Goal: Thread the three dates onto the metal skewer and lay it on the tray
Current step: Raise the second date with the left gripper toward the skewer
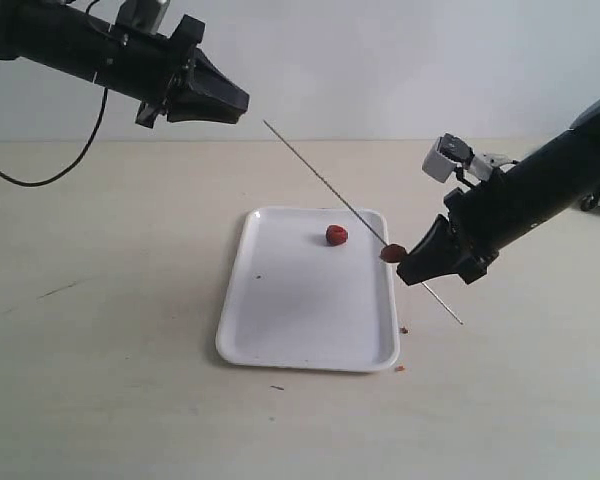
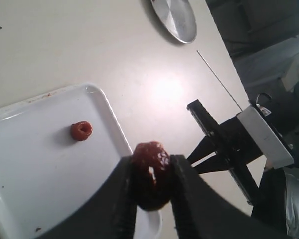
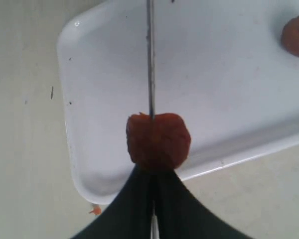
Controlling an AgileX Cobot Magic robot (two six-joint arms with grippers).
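1 of 3 done: threaded date sits on the metal skewer, right against the right gripper, which is clamped on the rod. Left gripper pinches second date, airborne toward counter's far-left corner. Third date lies loose on tray, mid-counter. Left to do: two threadings, then lay-down. Skewer is tilted on a diagonal axis, free tip up toward far-left corner, tail down toward near-right corner.

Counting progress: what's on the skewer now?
One date is threaded on the skewer, right against the right tool; the rod's stretch inside the tool is covered.
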